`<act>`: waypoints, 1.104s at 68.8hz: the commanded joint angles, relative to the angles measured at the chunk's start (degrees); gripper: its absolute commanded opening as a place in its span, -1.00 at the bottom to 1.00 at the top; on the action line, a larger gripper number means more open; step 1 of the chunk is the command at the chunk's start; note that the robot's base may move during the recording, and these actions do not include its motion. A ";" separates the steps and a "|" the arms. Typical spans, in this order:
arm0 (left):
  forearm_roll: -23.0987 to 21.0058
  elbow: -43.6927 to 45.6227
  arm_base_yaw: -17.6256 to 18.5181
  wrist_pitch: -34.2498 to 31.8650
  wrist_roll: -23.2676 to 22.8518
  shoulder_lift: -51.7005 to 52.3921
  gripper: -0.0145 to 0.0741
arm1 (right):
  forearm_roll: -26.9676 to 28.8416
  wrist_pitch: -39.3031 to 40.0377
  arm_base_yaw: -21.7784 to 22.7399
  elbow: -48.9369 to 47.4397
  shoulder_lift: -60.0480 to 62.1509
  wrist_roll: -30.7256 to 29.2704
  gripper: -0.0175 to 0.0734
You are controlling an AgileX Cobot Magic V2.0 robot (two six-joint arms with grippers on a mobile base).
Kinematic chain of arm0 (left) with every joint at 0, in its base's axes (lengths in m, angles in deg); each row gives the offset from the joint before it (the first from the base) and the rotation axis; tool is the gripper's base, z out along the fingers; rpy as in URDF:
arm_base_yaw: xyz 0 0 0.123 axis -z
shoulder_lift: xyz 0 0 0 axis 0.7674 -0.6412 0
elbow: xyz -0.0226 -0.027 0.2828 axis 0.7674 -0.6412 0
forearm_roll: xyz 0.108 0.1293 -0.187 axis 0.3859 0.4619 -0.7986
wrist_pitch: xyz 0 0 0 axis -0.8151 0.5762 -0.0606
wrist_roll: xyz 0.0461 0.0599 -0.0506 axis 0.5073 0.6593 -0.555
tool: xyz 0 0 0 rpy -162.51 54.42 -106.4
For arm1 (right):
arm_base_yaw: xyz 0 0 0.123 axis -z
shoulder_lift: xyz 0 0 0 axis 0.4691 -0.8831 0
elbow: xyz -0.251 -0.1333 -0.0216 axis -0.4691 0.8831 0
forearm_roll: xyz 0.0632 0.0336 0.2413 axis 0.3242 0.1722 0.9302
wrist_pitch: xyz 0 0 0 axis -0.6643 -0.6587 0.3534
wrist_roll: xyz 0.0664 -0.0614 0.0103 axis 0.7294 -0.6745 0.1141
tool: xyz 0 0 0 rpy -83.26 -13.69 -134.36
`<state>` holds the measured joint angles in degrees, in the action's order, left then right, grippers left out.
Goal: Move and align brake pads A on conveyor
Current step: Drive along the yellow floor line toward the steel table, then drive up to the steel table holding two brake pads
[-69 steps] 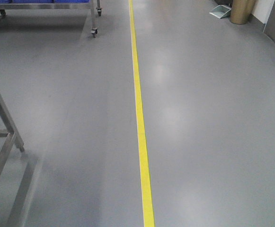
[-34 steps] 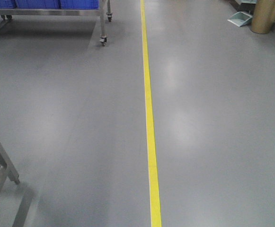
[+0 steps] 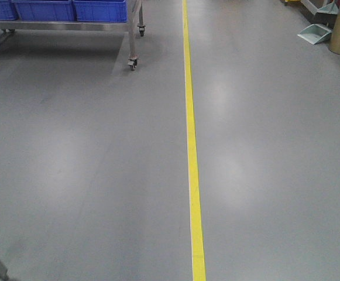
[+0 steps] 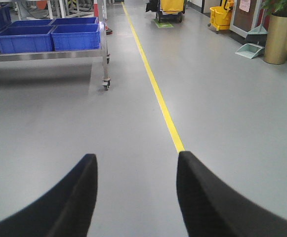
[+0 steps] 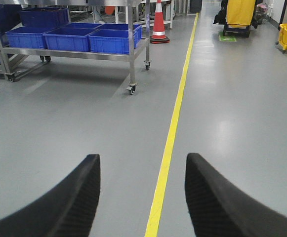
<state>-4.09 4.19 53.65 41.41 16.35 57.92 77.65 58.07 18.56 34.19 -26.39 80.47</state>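
Jaws: left gripper (image 4: 136,157) and right gripper (image 5: 142,158) both stood spread wide, nothing between the dark fingers.

Brake pads A and conveyor: outside all three views.

Surface: smooth grey floor (image 3: 275,175), glossy, with soft light patches. A yellow line (image 3: 191,146) ran straight away from the robot.

Room: steel trolley (image 3: 58,25) on castors left of the line, carrying blue crates (image 3: 99,10). Yellow cart (image 5: 240,15) at the far end. Gold planter (image 4: 277,39) on the right, grey dustpan (image 4: 249,49) just beside it. Yellow mop bucket (image 4: 221,15) and orange-white cone (image 5: 158,22) farther back.

Writing: wall sheet (image 4: 244,5) too small to read.
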 commanded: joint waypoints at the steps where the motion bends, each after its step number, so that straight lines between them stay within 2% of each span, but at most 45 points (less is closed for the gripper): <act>1: -0.82 1.54 0.01 -4.56 -0.14 -0.70 0.10 | -0.20 4.11 -0.03 -1.57 -0.55 -0.34 0.20; 76: -0.82 1.54 0.01 -4.56 -0.14 -0.70 0.10 | -0.20 4.10 -0.03 -1.57 -0.55 -0.34 0.20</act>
<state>-4.16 4.19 53.65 41.41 16.35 57.92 77.65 58.07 18.56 34.19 -26.39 80.47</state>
